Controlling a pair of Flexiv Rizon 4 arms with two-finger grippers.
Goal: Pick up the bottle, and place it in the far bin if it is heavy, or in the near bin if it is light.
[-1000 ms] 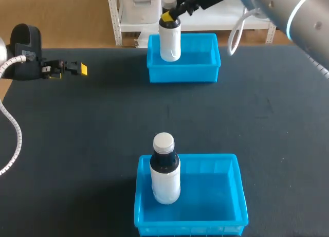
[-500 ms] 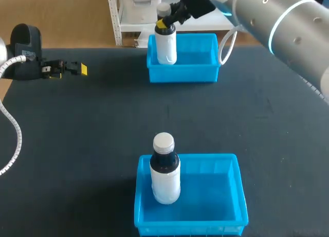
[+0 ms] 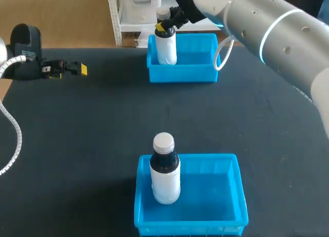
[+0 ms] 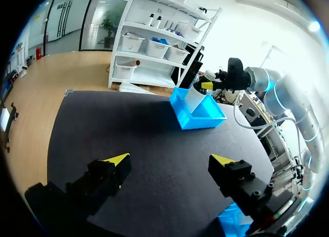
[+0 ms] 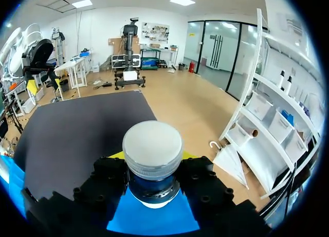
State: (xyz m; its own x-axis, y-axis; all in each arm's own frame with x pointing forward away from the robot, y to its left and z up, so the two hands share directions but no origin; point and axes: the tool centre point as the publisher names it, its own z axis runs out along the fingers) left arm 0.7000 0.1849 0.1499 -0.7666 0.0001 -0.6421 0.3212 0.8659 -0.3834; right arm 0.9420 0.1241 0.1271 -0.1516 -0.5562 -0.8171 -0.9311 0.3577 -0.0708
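A white bottle (image 3: 166, 46) with a dark neck and pale cap stands upright in the left end of the far blue bin (image 3: 205, 67). My right gripper (image 3: 165, 25) is shut on its neck just below the cap. In the right wrist view the cap (image 5: 152, 144) fills the space between the fingers of that gripper (image 5: 152, 160), with the bin's blue floor (image 5: 154, 224) below. My left gripper (image 3: 77, 69) rests open at the table's left side, nothing between its fingers (image 4: 118, 160). From there the far bin (image 4: 205, 116) and the bottle (image 4: 194, 97) show far ahead.
A second bottle (image 3: 165, 175) of the same kind stands upright in the left part of the near blue bin (image 3: 229, 216). The dark table (image 3: 103, 124) lies bare between the two bins. My right arm (image 3: 267, 26) spans the back right corner.
The right arm has swung in over the far bin and carried the bottle a little left and down into its left end. The left arm has not moved.
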